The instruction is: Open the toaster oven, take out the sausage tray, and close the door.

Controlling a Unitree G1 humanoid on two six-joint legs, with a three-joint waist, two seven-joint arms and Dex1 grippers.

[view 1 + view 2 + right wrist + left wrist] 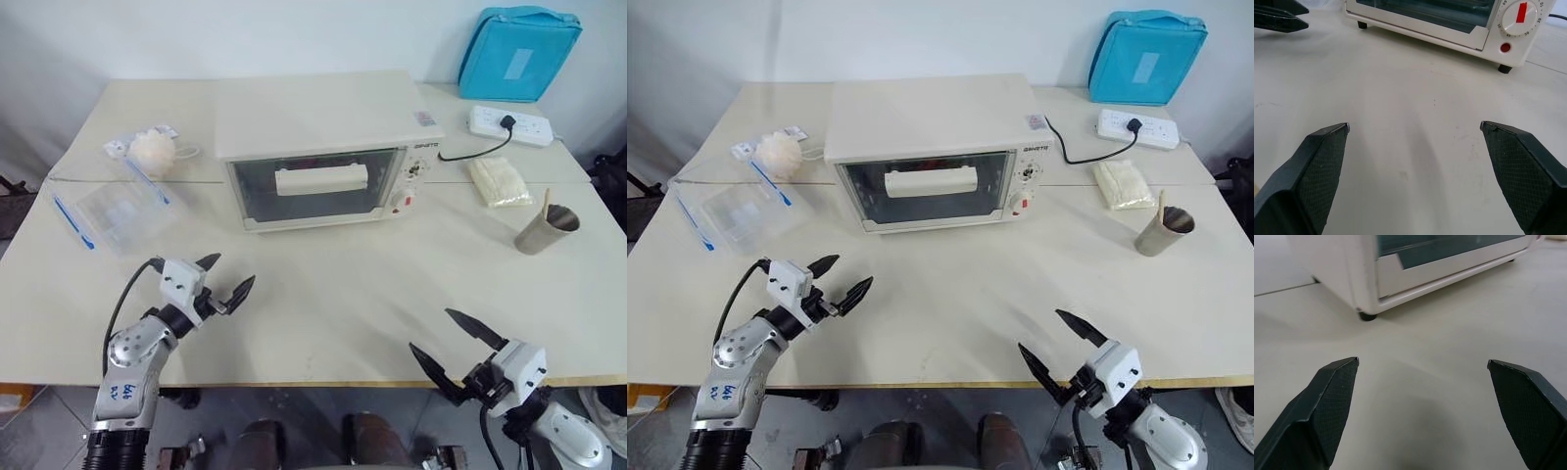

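The cream-white toaster oven (323, 147) stands at the middle of the table, its glass door (313, 188) shut, with the wide cream bar handle (321, 179) across the window. The sausage tray is hidden from view. My left gripper (225, 278) hovers open over the table, in front of the oven and to its left. My right gripper (455, 344) is open near the table's front edge, to the right. In the right wrist view the oven's dial and red button (1505, 47) show ahead of the open fingers (1322, 161).
Clear plastic bags (116, 211) and a white round bundle (152, 152) lie at the left. A power strip (509, 124), a blue case (519, 51), a pale packet (500, 181) and a metal cup (547, 230) occupy the right side. A black cord (470, 152) runs behind the oven.
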